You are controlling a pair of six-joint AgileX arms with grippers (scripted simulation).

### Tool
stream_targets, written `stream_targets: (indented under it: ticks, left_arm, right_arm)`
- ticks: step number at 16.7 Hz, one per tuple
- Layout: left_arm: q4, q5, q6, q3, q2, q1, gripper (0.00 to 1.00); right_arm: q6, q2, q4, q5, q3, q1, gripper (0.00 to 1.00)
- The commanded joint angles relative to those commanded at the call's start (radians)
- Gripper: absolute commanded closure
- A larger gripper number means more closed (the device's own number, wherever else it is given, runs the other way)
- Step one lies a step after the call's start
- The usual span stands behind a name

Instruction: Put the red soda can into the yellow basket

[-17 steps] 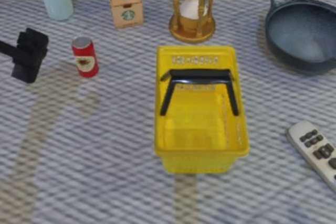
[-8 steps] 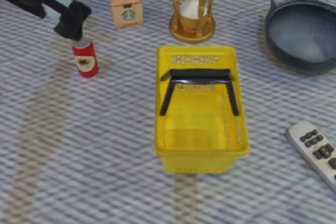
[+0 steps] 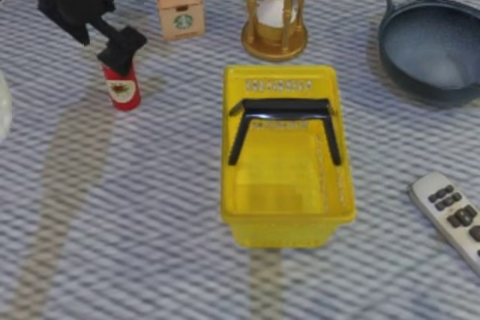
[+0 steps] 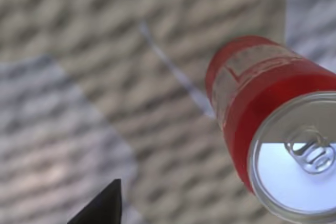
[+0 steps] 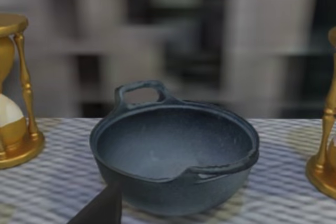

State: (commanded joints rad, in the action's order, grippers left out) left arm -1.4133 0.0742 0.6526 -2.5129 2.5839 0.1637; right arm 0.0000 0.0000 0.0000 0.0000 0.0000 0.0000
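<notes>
Top view: red soda can (image 3: 123, 88) stands upright (silver top skyward) beneath left gripper (image 3: 120, 51).

Lighting is pretty even and soft, no harsh glare on the table (image 3: 150, 245). Long pale brown bands of the pattern stretch down the cloth toward the near edge on the left. The soda can (image 4: 273, 124) has a bright white reflection on its silver lid up close. Background behind the pot (image 5: 173, 156) is a total blur, and the top view is soft all over.
</notes>
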Motion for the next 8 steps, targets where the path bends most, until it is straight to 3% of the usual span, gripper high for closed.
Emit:
stream_targets:
  ticks: [8]
  left_arm:
    - [-0.007,-0.004,0.009,-0.033,0.033,-0.004,0.00]
  right_arm:
    - [0.000,0.000,0.000,0.000,0.000,0.000,0.00]
